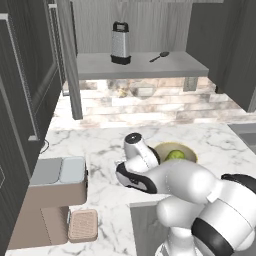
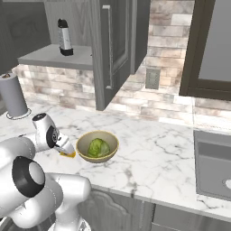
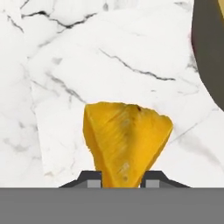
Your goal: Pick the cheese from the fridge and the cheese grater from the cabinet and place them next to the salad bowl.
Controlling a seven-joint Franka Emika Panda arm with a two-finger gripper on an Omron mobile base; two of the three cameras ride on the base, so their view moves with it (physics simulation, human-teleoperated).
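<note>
My gripper (image 2: pixel 67 151) is shut on the cheese (image 2: pixel 69 154), a small yellow-orange wedge held low over the marble counter, just left of the salad bowl (image 2: pixel 82 150). In the hand view the cheese (image 3: pixel 124 140) sits between my two fingertips (image 3: pixel 89 180), with white marble under it. The tan salad bowl (image 1: pixel 161 148) holds a green lettuce ball (image 2: pixel 98 147). The silver cheese grater (image 1: pixel 120 43) (image 2: pixel 65 37) stands upright on the open cabinet's shelf (image 1: pixel 150 67). The fridge is out of view.
A small black spoon (image 1: pixel 160 56) lies on the shelf right of the grater. A tan coffee machine (image 1: pixel 55 192) stands at the counter's left. A paper towel roll (image 2: pixel 13 97) is further back, a sink (image 2: pixel 214 167) at the right. An open cabinet door (image 2: pixel 113 49) hangs above the counter.
</note>
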